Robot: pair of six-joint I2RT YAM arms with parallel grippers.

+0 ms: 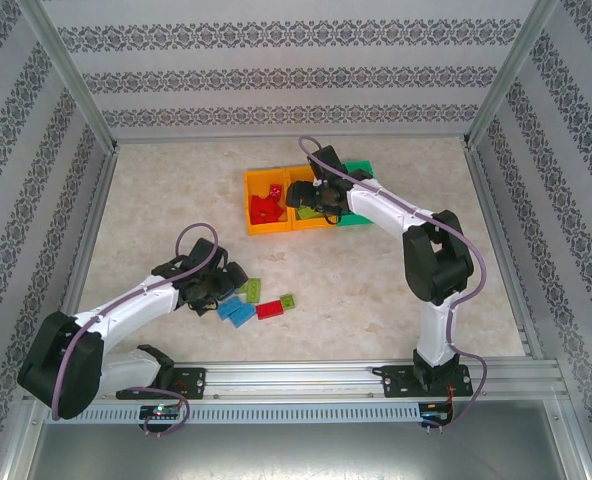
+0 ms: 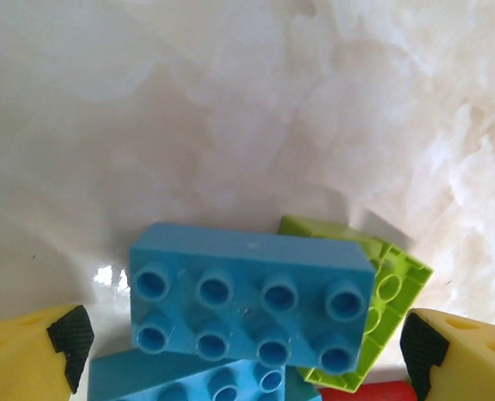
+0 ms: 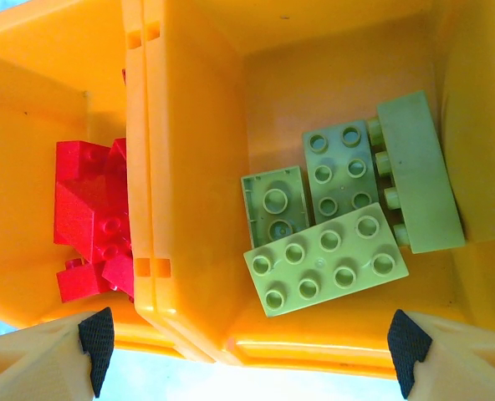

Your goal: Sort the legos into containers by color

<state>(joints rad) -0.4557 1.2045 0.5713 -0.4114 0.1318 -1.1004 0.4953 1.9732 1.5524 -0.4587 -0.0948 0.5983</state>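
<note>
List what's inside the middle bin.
Four light green legos lie in the middle bin, some overlapping. Anything beneath them is covered.

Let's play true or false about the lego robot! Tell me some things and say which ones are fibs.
1. The red legos lie in the left orange bin. True.
2. The green legos lie in the green bin. False: they lie in the middle orange bin.
3. The left fingers stand open around a blue brick. True.
4. The right fingers hold a red lego. False: they are open and empty, above the bins.
5. Every lego is sorted. False: loose legos lie on the table.
</note>
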